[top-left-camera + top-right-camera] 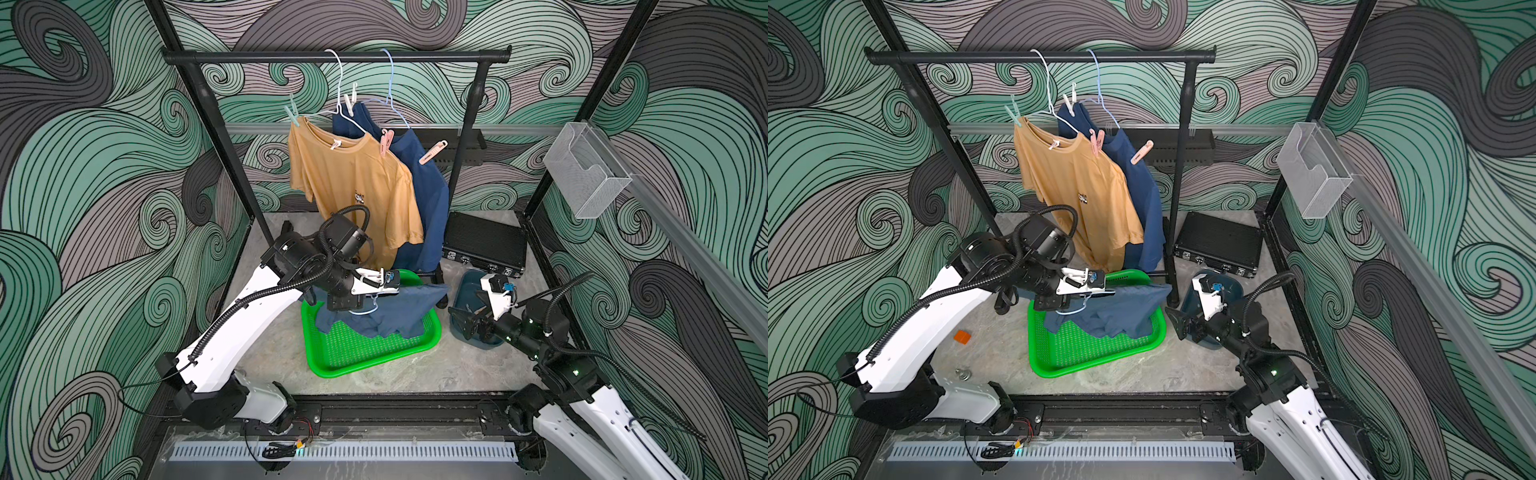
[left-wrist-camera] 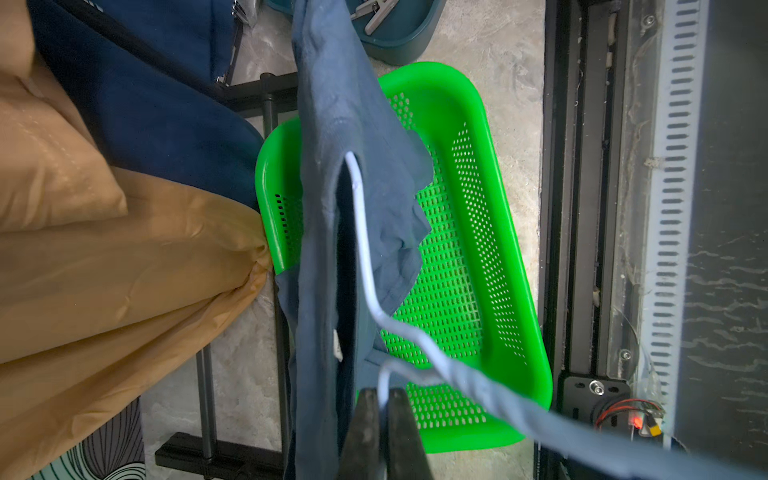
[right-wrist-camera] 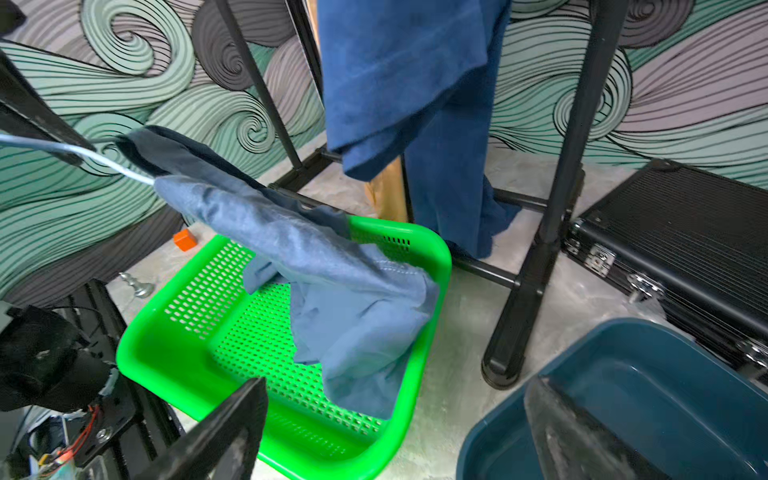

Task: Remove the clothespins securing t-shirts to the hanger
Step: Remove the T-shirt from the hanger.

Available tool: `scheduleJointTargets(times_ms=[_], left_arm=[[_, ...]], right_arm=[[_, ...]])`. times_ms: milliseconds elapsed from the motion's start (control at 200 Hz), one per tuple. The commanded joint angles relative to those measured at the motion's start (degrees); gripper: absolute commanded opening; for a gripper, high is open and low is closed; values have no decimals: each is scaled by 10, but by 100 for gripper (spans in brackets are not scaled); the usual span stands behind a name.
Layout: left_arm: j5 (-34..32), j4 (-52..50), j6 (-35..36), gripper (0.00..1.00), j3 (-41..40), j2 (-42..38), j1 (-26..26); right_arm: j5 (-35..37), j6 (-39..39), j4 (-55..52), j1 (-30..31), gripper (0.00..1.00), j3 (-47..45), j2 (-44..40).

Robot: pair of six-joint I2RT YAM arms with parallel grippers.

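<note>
Small dark chest logo (image 1: 359, 197) on the mustard-tan t-shirt (image 1: 353, 166), too small to read. White scrap (image 1: 336, 144) at its collar, label or clip, impossible to tell. White tag (image 2: 338, 345) inside the neck of the blue t-shirt (image 2: 332, 124), no print legible.

Left gripper (image 2: 383, 395) above the green basket (image 2: 519, 291), black fingers pinched tight on one arm of a pale wire hanger (image 2: 360, 232), beside its twisted neck. Soft, wrinkled blue t-shirt draped on that hanger, lower part hanging into the basket's perforated plastic. Right gripper (image 3: 397, 384) just beside the basket, at the edge of a smooth teal bin (image 3: 644, 374), jaws spread wide, nothing between them.

Behind and above the basket, on a round black rail (image 1: 332, 57): mustard-tan t-shirt and navy t-shirt (image 1: 428, 195), each on thin wire. Mint clothespin (image 1: 293, 111) and pink clothespin (image 1: 386, 141) on the mustard shoulders. White clothespin (image 1: 351, 99) and peach clothespin (image 1: 433, 152) on the navy shoulders. Navy front mostly hidden behind the mustard cloth.

Loose clothespins (image 2: 376, 14) in the bin, cut off at the left wrist view's edge, colour hard to judge. Ribbed black case (image 1: 484, 241) beyond the basket on the right arm's side. Small orange block (image 1: 962, 336) on the stone-look floor off the basket's left-arm side.
</note>
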Motion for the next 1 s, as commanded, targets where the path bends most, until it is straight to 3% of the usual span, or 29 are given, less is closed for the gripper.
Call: scheduleJointTargets(times_ms=[0,205,625,806,996], left_arm=[[24,-34,21,0,20,1,4],[18,-34,27,0,38,-7,6],[27,-23,39,0,85,-5,7],[23,-18,44,0,95,-9,9],[9,-13,50,0,96,-14,11]], right_arm=[[-49,21,91,3,94,-15,10],[-30,17,129,3,84,-42,31],[-36,4,224,3,73,-57,120],[-27,3,258,3,56,-62,141],[-19,7,267,3,30,-54,146]])
